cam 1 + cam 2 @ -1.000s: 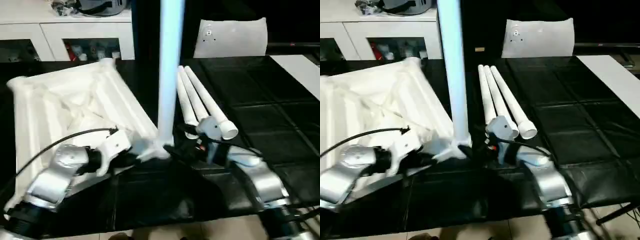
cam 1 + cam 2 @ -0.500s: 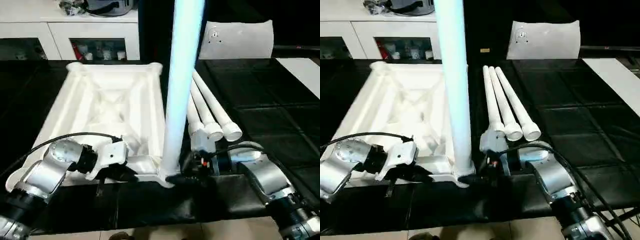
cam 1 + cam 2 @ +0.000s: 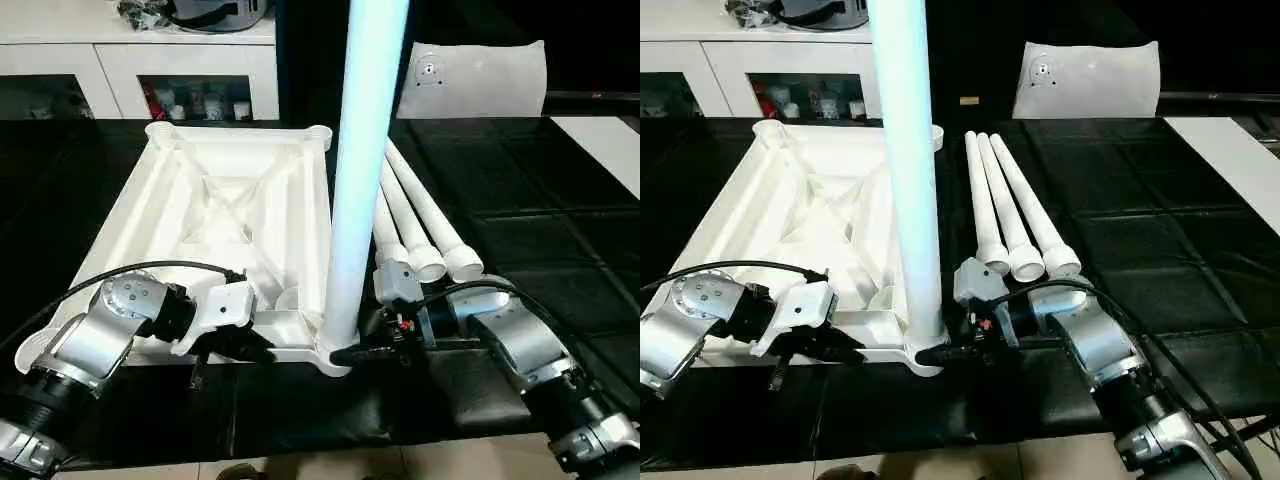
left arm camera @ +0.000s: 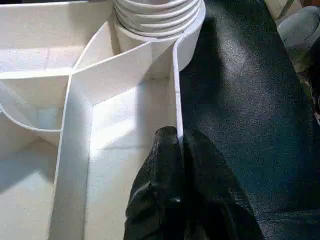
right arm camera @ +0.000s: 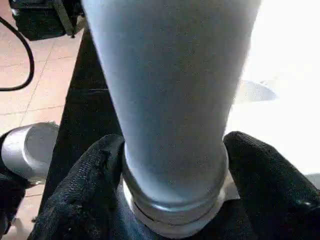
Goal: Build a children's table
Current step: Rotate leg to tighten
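Note:
The children's table top (image 3: 230,135) lies upside down on the black surface, its ribbed underside facing up. One white leg (image 3: 360,180) stands upright in the near right corner socket. Three loose legs (image 3: 420,220) lie side by side just right of the top. My left gripper (image 4: 179,137) is shut on the thin near rim wall, a short way left of that socket (image 4: 155,20). My right gripper (image 5: 172,150) reaches in from the right at the base of the upright leg, and its black fingers (image 5: 85,185) press against both sides of the leg's collar.
A white cabinet with shelves (image 3: 180,70) stands behind the work surface. A white panel (image 3: 480,80) leans at the back right, and a white board (image 3: 605,135) lies at the right edge. The surface's near edge (image 3: 330,465) meets the floor just below my arms.
The table top has swung round from a skewed position to lie square beside the loose legs, with the leg still upright. My right fingers have closed in on the leg's base. The camera shifted too.

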Robot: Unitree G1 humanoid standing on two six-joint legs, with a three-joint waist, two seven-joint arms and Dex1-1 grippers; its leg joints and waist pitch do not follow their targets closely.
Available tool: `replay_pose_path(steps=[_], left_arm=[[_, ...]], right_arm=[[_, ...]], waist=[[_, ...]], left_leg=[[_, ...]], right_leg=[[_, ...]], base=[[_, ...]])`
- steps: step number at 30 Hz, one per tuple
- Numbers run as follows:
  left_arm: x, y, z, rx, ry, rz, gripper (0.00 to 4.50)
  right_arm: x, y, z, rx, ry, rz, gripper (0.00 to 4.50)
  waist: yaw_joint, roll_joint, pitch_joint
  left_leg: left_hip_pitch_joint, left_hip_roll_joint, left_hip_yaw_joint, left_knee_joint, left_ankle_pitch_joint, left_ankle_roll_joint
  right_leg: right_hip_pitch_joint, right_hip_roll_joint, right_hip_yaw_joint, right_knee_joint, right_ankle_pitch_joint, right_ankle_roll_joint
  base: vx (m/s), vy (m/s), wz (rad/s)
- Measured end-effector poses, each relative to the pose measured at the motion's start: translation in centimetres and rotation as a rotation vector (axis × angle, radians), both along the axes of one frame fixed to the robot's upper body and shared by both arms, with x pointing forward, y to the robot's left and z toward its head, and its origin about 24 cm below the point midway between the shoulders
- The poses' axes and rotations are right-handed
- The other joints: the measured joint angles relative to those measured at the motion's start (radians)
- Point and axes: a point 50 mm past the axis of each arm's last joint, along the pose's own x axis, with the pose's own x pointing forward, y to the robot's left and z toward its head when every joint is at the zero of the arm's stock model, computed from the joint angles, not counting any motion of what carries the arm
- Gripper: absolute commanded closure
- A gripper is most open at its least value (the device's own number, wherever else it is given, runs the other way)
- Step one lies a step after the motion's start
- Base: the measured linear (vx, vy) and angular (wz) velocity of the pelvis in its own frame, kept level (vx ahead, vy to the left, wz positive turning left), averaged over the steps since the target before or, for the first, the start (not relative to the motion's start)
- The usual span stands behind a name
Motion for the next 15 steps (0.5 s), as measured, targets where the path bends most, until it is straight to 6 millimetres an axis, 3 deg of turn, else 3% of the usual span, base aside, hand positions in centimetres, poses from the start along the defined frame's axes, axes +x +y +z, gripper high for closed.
replay_pose_path(steps=[10,15], left_arm=[[-0.2,0.2,-0.1,-0.015,0.012,0.032,4.5],[-0.4,0.2,-0.5,-0.065,0.04,0.259,4.5]], right_arm=[[-0.3,0.5,-0.3,0.035,0.032,-0.015,1.78],[-0.3,1.1,-1.2,0.09,0.03,-0.217,1.8]], waist=[[0.0,0.0,0.0],[-0.011,-0.001,-0.001]], left_leg=[[0.002,0.0,0.0,0.0,0.0,0.0],[0.005,0.0,0.001,0.0,0.0,0.0]], right_leg=[[0.001,0.0,0.0,0.001,0.0,0.0],[0.001,0.0,0.001,0.001,-0.003,0.005]], base=[[0.0,0.0,0.0],[0.0,0.0,0.0]])
